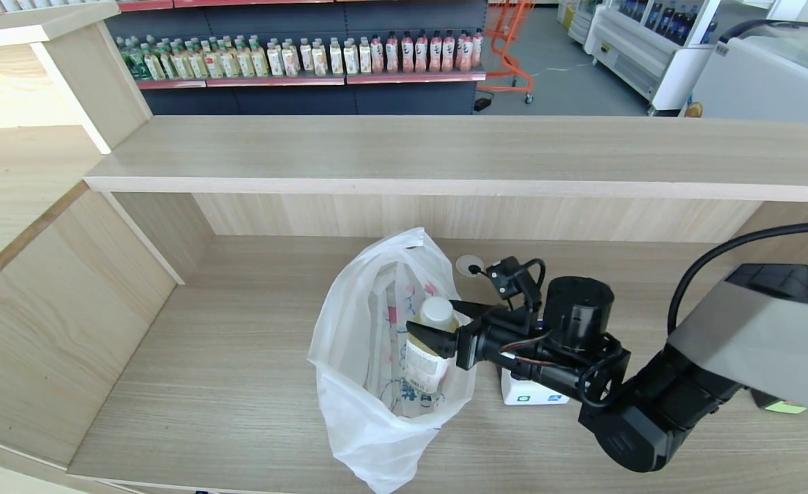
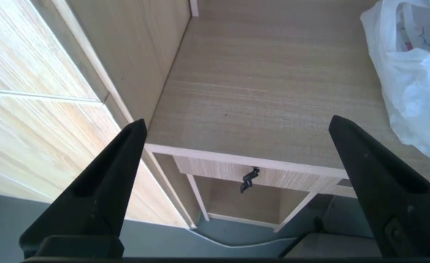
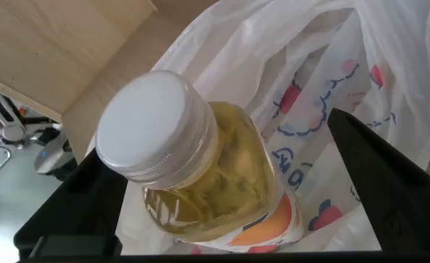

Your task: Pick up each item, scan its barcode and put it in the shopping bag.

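Observation:
A white plastic shopping bag (image 1: 359, 418) stands open mid-counter, with print on its plastic. A bottle of yellow drink (image 1: 429, 357) with a white cap (image 3: 150, 124) stands tilted in the bag's mouth. My right gripper (image 1: 433, 315) is open around the bottle's neck, one finger on each side; in the right wrist view a gap separates the far finger (image 3: 390, 183) from the bottle (image 3: 222, 197). The left gripper (image 2: 236, 131) hangs open with nothing in it over the counter's front left edge, and the bag (image 2: 419, 73) lies off to one side of it.
A white scanner box (image 1: 531, 394) sits on the counter under my right wrist. A round white grommet (image 1: 470, 265) lies behind the bag. Wooden walls (image 1: 68, 329) close the counter on the left and back, under a raised shelf (image 1: 445, 154).

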Tool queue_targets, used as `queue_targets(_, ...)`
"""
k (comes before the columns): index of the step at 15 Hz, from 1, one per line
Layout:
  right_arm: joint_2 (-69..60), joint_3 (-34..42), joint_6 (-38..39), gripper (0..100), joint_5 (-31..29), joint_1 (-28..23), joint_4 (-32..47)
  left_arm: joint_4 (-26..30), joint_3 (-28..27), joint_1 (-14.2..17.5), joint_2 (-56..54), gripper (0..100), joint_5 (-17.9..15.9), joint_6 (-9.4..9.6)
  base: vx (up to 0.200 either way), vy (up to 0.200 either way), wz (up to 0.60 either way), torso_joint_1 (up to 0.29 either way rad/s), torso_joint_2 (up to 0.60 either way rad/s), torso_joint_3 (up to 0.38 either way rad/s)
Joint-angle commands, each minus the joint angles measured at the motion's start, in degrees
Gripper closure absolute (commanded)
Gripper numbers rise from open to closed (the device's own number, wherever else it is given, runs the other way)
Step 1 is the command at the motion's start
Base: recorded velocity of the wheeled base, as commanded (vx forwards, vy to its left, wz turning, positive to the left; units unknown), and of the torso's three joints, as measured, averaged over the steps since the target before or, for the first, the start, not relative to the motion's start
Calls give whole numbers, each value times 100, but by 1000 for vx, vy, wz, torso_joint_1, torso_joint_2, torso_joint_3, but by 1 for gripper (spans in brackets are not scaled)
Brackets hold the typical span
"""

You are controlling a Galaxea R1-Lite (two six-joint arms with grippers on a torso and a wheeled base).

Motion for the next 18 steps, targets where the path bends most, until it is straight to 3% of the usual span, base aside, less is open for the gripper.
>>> queue_targets(1,-588,51,296,0,-1,11,71,1,0,-4,-1,0,1,2,0,0,0,0,0,0)
queue_targets(9,-1749,850,498,0,-28,55,308,1,0,-4,-1,0,1,2,0,0,0,0,0,0)
queue_targets(12,-3111,1975,-600,0,-1,-253,800,1,0,-4,-1,0,1,2,0,0,0,0,0,0)
queue_targets(15,-4025,2046,111,0,-98,-420,1178,1,0,-4,-1,0,1,2,0,0,0,0,0,0)
queue_targets(17,-4368,2037,6,0,-168,-586,1539,1,0,-4,-1,0,1,2,0,0,0,0,0,0)
queue_targets(18,-4684,1975,-293,0,-247,-797,2215,1,0,-4,-1,0,1,2,0,0,0,0,0,0)
